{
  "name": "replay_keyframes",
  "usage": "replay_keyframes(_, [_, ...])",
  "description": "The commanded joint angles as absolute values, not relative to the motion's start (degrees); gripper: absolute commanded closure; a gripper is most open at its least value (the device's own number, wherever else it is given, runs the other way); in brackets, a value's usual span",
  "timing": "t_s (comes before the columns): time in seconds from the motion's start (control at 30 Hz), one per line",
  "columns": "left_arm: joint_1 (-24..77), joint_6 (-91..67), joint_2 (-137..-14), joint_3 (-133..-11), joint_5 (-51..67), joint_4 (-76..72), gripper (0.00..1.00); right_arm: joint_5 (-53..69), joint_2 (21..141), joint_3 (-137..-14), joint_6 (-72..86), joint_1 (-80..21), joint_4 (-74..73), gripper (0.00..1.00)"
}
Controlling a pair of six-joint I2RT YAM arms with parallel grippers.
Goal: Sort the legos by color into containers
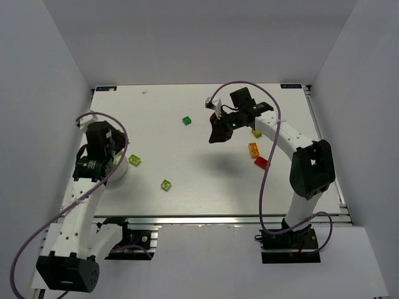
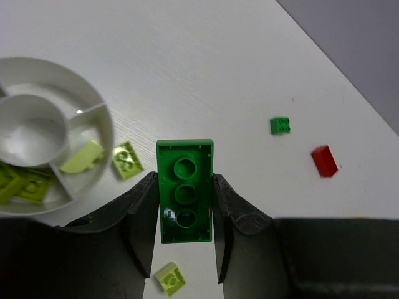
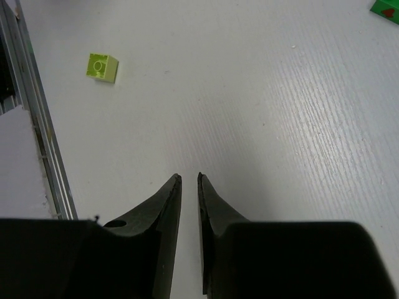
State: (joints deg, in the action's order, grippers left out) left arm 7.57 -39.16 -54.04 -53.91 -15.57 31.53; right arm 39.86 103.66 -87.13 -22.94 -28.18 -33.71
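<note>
My left gripper (image 2: 184, 176) is shut on a dark green brick (image 2: 184, 193), held underside up just right of the white divided dish (image 2: 107, 118). Lime bricks (image 2: 25, 184) lie in the dish's compartments. One lime brick (image 2: 128, 160) rests against the dish's outside and another (image 2: 170, 278) lies below the jaws. In the top view the dish (image 1: 122, 174) is mostly hidden under the left arm. My right gripper (image 3: 189, 176) hangs over bare table with only a thin gap between its fingers and nothing in it. In the top view it (image 1: 215, 136) sits mid-table.
Loose on the table are a small dark green brick (image 1: 186, 120), two lime bricks (image 1: 134, 160) (image 1: 166, 184), a yellow one (image 1: 256, 132), an orange one (image 1: 254, 149) and two red ones (image 1: 260, 163). A metal rail (image 3: 31, 112) edges the table.
</note>
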Motion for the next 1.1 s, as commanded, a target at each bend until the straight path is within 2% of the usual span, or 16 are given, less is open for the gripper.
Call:
replay_keyframes(0.0, [0.64,-39.38,-50.01,-52.74,-11.79,34.62,0.98,40.78,102.22,-89.39,-22.85,-28.3,-33.05,0.78])
replay_keyframes(0.2, [-9.12,-36.31,-52.82,-52.91,-7.31,37.88,1.0,40.61,101.87,-88.77,-21.8,-28.74,-32.52,0.77])
replay_keyframes(0.43, [-22.31,-35.6,-55.63,-52.73,4.38,39.2,1.0,40.08,99.32,-83.6,-19.6,-28.74,-27.96,0.76])
replay_keyframes(0.73, [-28.56,-38.41,-58.36,-52.82,9.58,37.53,0.99,40.78,97.3,-78.31,-17.05,-28.83,-21.71,0.75])
replay_keyframes(0.9, [-31.1,-39.11,-60.03,-55.45,5.9,38.49,0.99,41.75,97.29,-76.29,-15.74,-28.65,-19.16,0.74])
replay_keyframes(1.07, [-32.87,-43.58,-57.92,-55.9,-4.02,37.62,0.99,43.15,96.68,-74.01,-13.1,-28.48,-15.92,0.74])
